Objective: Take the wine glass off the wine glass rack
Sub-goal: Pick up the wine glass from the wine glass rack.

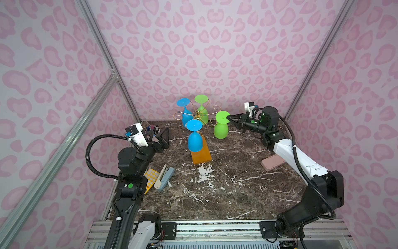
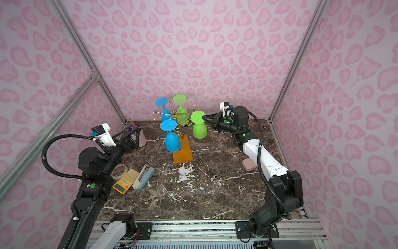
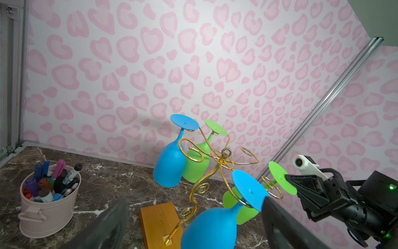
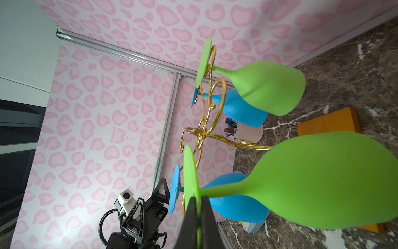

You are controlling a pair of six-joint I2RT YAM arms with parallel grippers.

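The wine glass rack [image 1: 197,114], gold wire on an orange wooden base [image 1: 201,154], stands at the back middle. My right gripper [image 1: 228,117] is shut on the foot disc of an upside-down green wine glass [image 1: 221,129] at the rack's right scroll arm. The right wrist view shows the disc [image 4: 190,172] pinched between the fingers [image 4: 190,215]. Whether its stem still sits in the loop [image 3: 271,187] I cannot tell. Two blue glasses [image 1: 195,142] [image 1: 186,117] and another green one [image 1: 202,114] hang on the rack. My left gripper [image 1: 163,135] is open and empty, left of the rack.
A pink bucket of markers [image 3: 47,213] sits in the back left corner behind my left gripper. A yellow calculator [image 2: 126,181], a stapler [image 2: 143,177] and a tape roll [image 2: 119,170] lie near the left arm. A pink case [image 1: 272,162] lies under the right arm.
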